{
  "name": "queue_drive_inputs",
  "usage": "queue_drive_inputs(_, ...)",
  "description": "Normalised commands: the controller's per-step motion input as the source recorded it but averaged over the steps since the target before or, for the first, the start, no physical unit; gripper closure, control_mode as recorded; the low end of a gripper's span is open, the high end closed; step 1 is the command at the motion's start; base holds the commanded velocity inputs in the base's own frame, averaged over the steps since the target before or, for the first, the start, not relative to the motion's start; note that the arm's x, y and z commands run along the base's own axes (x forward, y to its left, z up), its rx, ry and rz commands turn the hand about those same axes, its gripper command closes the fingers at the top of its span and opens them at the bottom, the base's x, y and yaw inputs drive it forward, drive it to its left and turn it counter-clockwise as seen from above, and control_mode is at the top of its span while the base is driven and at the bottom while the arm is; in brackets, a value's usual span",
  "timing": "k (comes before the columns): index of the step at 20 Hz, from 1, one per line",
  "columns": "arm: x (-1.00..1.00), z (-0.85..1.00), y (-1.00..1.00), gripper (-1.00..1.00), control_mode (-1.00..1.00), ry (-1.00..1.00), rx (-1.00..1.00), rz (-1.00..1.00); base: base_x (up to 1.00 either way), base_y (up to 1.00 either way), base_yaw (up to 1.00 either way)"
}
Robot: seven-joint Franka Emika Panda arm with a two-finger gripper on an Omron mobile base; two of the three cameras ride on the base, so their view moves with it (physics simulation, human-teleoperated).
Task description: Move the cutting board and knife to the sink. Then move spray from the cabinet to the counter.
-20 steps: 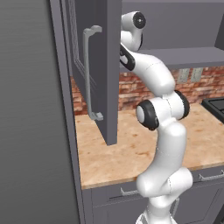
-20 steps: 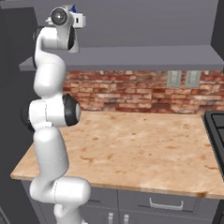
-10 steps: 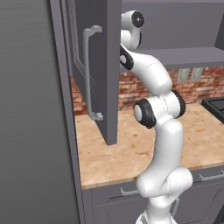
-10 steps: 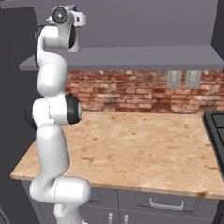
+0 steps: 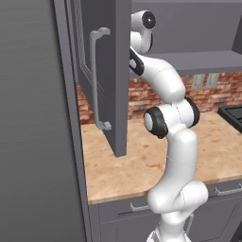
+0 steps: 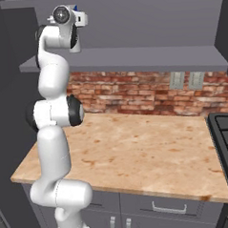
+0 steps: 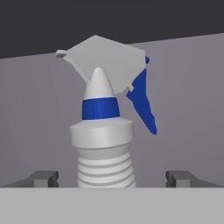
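The gripper [image 7: 111, 177] is spread wide, one dark fingertip [image 7: 42, 177] on each side of the spray [image 7: 105, 140], with a clear gap between each tip and the bottle, so nothing is pinched. The bottle stands upright between them: a ribbed pale grey neck, a blue collar, a white trigger head pointing off to one side and a blue trigger lever hanging down the other. Behind it is the plain grey back of the cabinet, dark above.

From the right side of the base, the hand is up at the top of the arm, level with the space above the grey shelf [image 6: 131, 57], and a small bit of blue peeks out just past the hand. From the left side, the arm reaches up behind the open cabinet door [image 5: 106, 71], whose long pale bar handle [image 5: 97, 80] faces the camera.

Below, the counter [image 6: 137, 152] lies bare in mottled beige, backed by a red brick wall [image 6: 134, 93] with two pale outlets [image 6: 185, 80]. The black stove [image 6: 227, 133] shows at the right edge, and grey drawer fronts [image 6: 160, 206] run under the slab.
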Motion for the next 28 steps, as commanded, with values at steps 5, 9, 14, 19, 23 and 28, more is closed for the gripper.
queue_drive_inputs(5, 0.00, 0.00, 0.00, 1.00, -1.00, 0.00, 0.00, 0.00, 0.00, 0.00, 0.00)
queue_drive_inputs(9, 0.00, 0.00, 0.00, 1.00, -1.00, 0.00, 0.00, 0.00, 0.00, 0.00, 0.00)
queue_drive_inputs(14, -0.01, 0.00, 0.00, 1.00, -1.00, -0.01, 0.00, 0.00, 0.00, 0.00, 0.00)
queue_drive_inputs(19, 0.00, 0.00, 0.00, 1.00, -1.00, -0.03, 0.00, 0.00, 0.00, 0.00, 0.00)
queue_drive_inputs(23, 0.00, 0.00, 0.00, 1.00, -1.00, -0.05, 0.00, 0.00, 0.00, 0.00, 0.00)
queue_drive_inputs(28, 0.00, 0.00, 0.00, 1.00, -1.00, -0.08, 0.00, 0.00, 0.00, 0.00, 0.00)
